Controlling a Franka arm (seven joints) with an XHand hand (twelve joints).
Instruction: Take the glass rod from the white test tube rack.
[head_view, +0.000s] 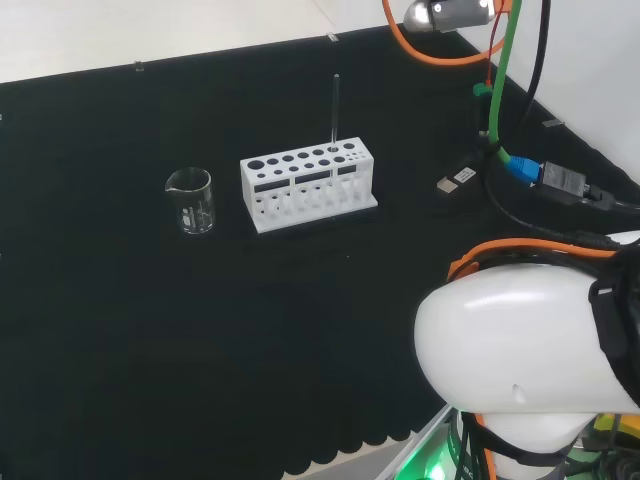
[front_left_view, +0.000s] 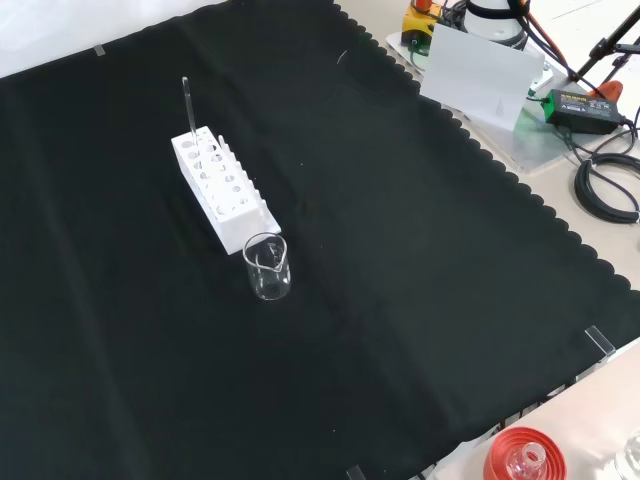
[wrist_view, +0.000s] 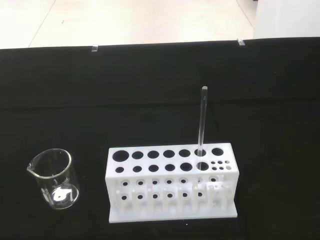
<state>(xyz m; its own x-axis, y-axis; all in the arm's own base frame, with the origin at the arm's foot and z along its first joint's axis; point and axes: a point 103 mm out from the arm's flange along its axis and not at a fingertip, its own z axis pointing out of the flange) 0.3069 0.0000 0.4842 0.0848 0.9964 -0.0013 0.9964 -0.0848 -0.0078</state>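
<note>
The glass rod (wrist_view: 201, 122), stood upright in the white test tube rack (wrist_view: 172, 187) at centre frame, looks light, stiff, slippery and breakable, best pinched near its bare top; robot hand state can't be told

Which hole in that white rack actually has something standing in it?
The second large hole from the small-hole end, back row, holds the glass rod; the white rack's other holes look empty.

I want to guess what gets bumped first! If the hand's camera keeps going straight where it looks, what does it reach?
Probably the black cloth behind the white test tube rack. The beaker sits off to one side. Depth is hard to judge.
</note>
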